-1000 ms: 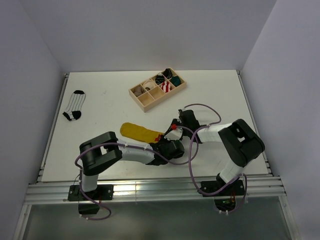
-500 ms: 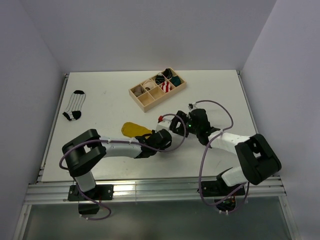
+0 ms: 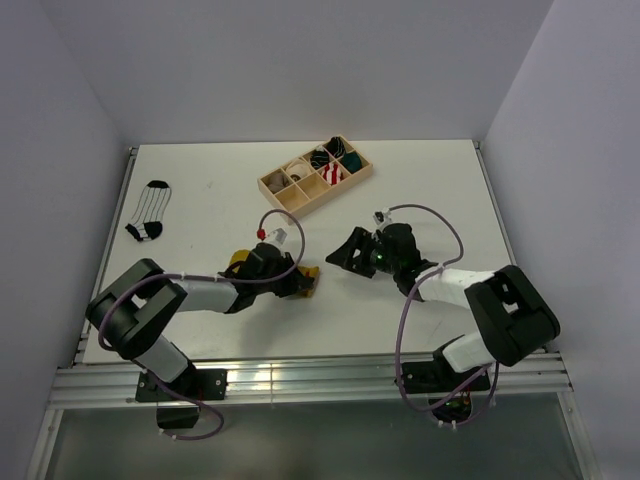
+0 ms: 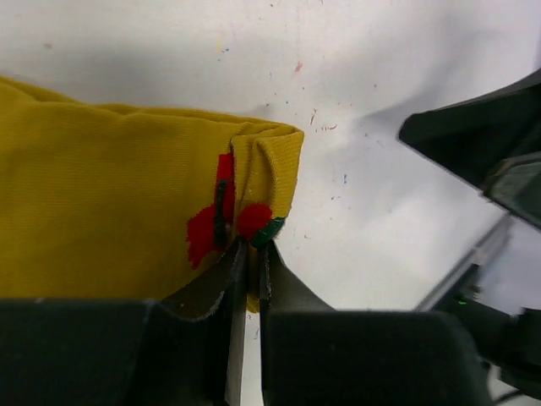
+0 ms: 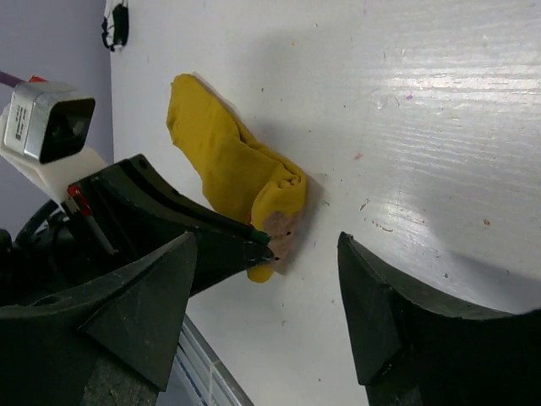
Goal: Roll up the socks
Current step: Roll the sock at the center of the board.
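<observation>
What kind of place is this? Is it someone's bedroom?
Probably not; it looks like a robot test booth. Two black-and-white robot arms are bolted at the edge of a white table, plain pale walls box it in, and a wooden divided tray holds small rolled bundles.

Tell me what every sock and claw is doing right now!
Mustard-yellow sock: one end rolled over, pinched.
White black-striped sock: lying flat, untouched.
Left claw: shut on that yellow sock.
Right claw: open, empty.
Wooden divided tray: some compartments filled.
</observation>
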You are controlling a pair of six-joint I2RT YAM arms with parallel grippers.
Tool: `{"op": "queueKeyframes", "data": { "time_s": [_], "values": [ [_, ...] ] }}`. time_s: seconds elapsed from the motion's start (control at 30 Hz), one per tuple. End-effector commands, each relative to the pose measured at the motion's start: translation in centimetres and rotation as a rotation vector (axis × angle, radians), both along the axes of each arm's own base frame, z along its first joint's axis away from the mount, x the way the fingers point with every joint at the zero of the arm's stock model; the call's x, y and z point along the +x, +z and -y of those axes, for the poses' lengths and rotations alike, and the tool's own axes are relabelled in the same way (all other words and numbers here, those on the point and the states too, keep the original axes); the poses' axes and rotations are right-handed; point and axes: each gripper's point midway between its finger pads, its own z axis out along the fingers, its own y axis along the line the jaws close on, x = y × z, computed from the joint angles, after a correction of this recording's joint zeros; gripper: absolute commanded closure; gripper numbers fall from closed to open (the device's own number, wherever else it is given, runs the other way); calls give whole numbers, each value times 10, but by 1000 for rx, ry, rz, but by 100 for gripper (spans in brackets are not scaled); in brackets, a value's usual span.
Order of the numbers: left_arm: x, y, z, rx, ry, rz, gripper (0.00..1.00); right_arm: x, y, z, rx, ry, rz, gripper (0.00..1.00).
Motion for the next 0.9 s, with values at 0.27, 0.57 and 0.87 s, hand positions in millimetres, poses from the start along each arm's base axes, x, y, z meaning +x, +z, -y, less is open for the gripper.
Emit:
{"op": "queueKeyframes", "data": {
  "time_s": [0.27, 0.57, 0.87],
  "values": [
    [-23, -4, -15, -328, 50, -248, 100, -10, -15, -42, 32, 151, -26, 31],
    [-24, -16, -21, -306, 76, -289, 100, -17, -38, -61, 14, 198, -95, 36],
    [-27, -25, -22, -284, 74, -326, 100, -15, -56, -66, -69, 205, -140, 43]
  ]
}}
